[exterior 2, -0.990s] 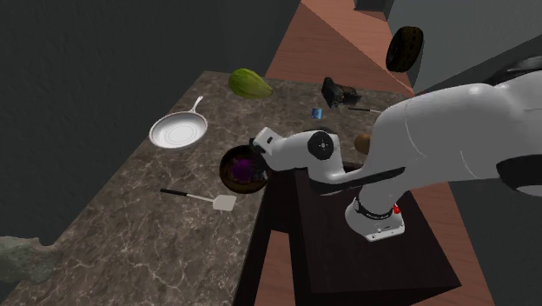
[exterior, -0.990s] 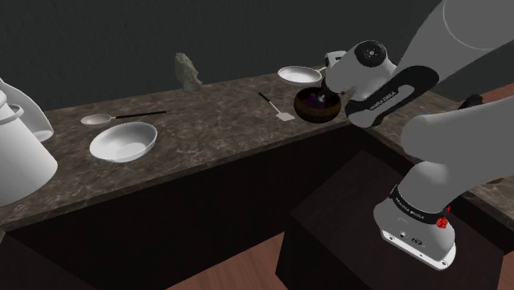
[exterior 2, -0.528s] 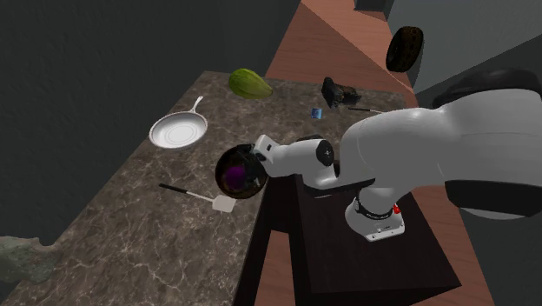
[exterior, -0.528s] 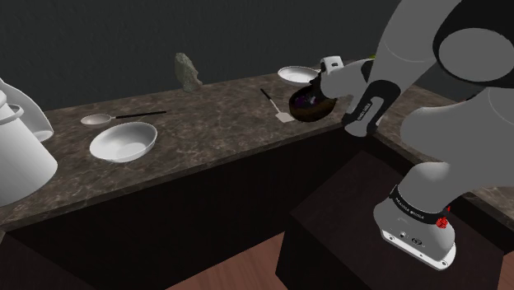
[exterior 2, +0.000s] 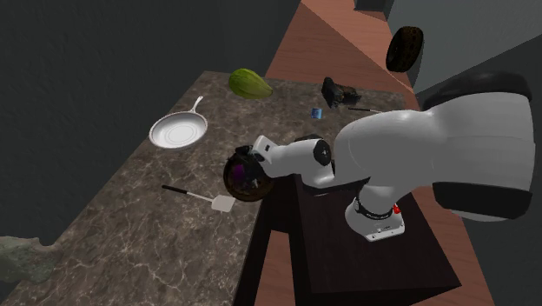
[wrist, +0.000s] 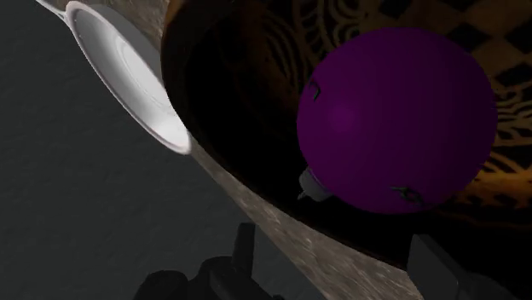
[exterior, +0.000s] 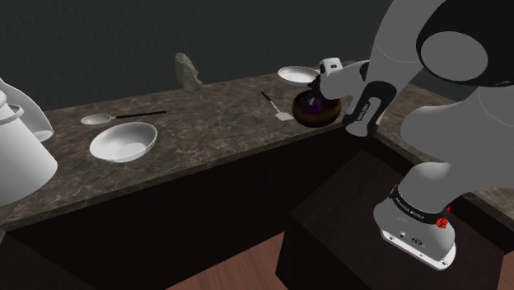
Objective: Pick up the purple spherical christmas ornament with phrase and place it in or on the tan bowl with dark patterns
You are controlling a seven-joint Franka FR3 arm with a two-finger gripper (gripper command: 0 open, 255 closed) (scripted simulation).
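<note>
The purple ornament (wrist: 396, 119) lies inside the brown patterned bowl (wrist: 230, 102), just beyond my fingertips. My gripper (wrist: 341, 264) is open, its fingers apart and touching neither the ball nor each other. In the shoulder view the gripper (exterior: 326, 91) sits at the bowl (exterior: 317, 117) with the ornament (exterior: 313, 102) showing inside. In the second exterior view the bowl (exterior 2: 234, 181) stands tipped up at the counter's edge, the ornament (exterior 2: 246, 174) in it and the gripper (exterior 2: 255, 165) right against its rim.
A white pan (exterior: 298, 76) lies just behind the bowl. A spatula (exterior: 276, 107) sits beside it. Farther along the counter are a white bowl (exterior: 123, 140), a spoon (exterior: 107, 119), a grey rock (exterior: 188, 72) and a white kettle (exterior: 21, 148). A green object (exterior 2: 249, 83) lies at the counter's far end.
The arm's elbow has swung up and the hand has turned toward the bowl. The bowl has tipped somewhat from flat, with the ornament still in it.
</note>
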